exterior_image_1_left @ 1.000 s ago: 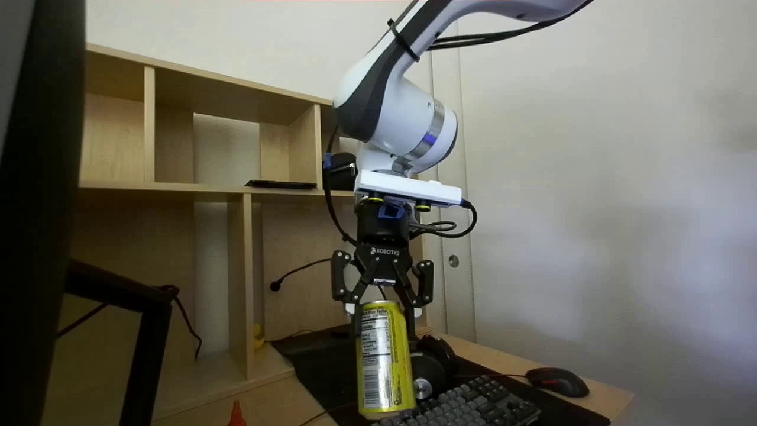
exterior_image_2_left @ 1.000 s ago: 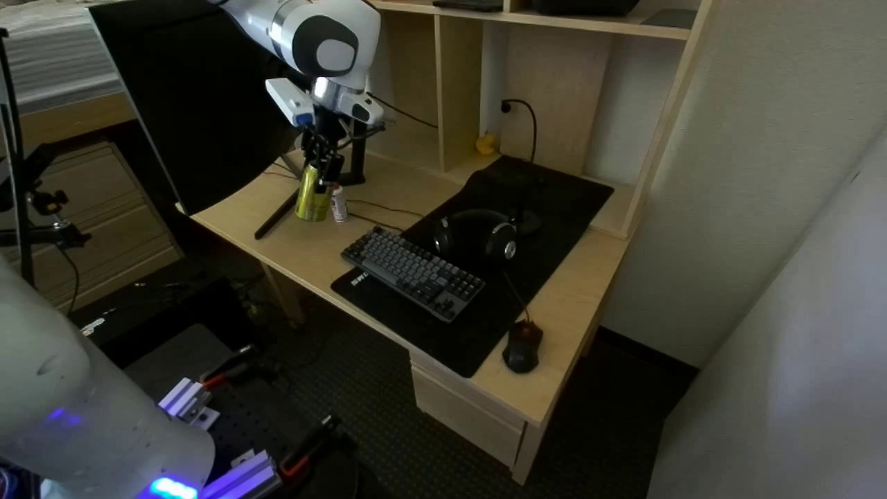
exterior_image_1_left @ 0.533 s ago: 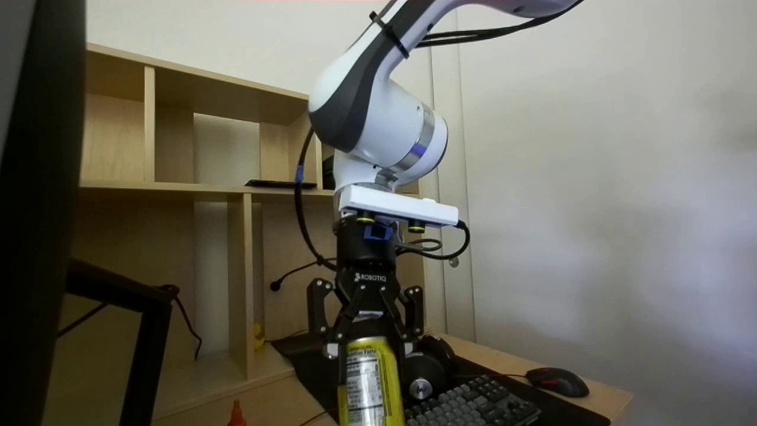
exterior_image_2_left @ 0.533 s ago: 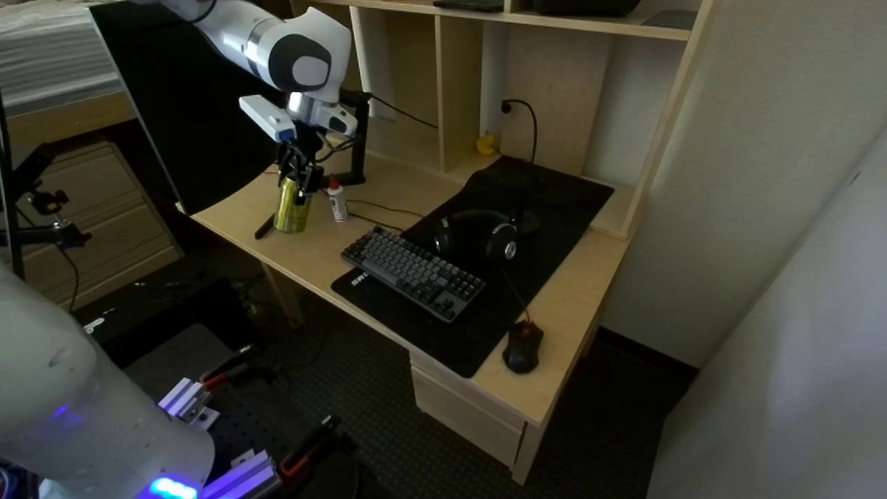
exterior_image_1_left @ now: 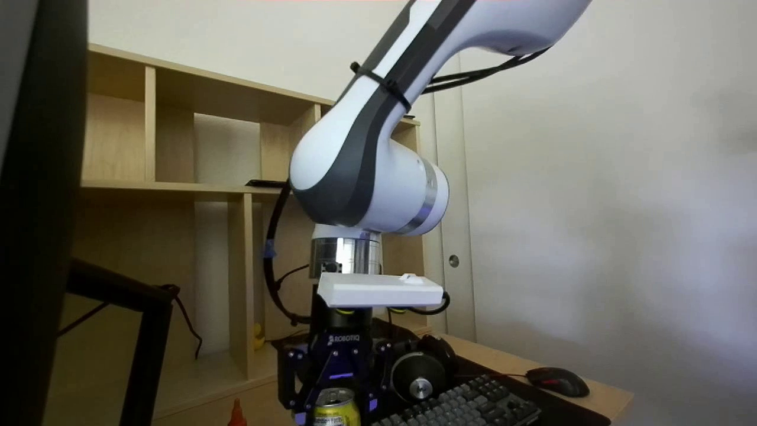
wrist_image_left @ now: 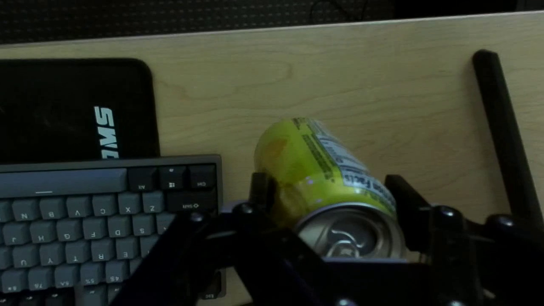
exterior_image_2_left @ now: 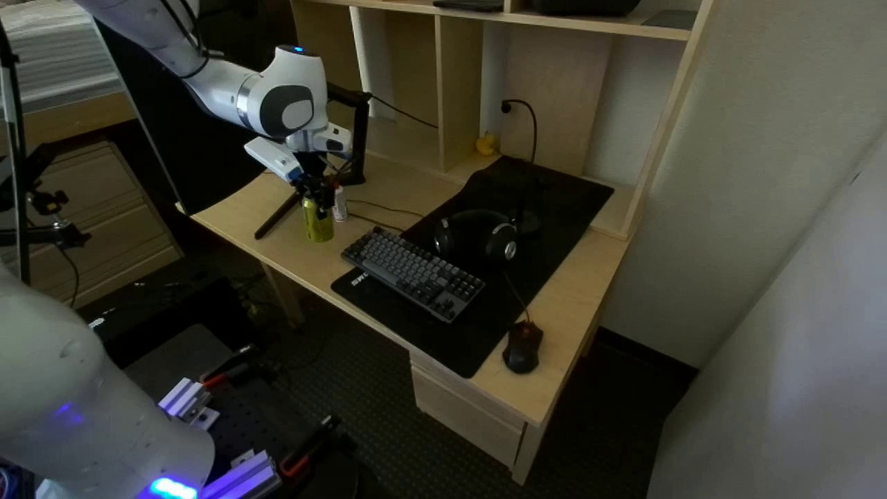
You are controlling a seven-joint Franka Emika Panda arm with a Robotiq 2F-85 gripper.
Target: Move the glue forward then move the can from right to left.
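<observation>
The yellow-green can sits between the two black fingers of my gripper, which is shut on it near its silvery top. It is in both exterior views, cut off at the bottom edge in an exterior view and low at the desk in an exterior view; whether its base touches the desk I cannot tell. My gripper also shows in an exterior view. The white glue bottle stands just beside the can, its orange-red cap partly behind the gripper. Only its cap shows in an exterior view. The glue is out of the wrist view.
The grey keyboard lies on the black mat beside the can. A black stand leg lies on its opposite side. The headphones and mouse are farther along the desk. The monitor stands behind the arm.
My gripper and the can have moved down. In an exterior view they shifted first toward the monitor side, then back beside the glue and lower. The glue has not moved.
</observation>
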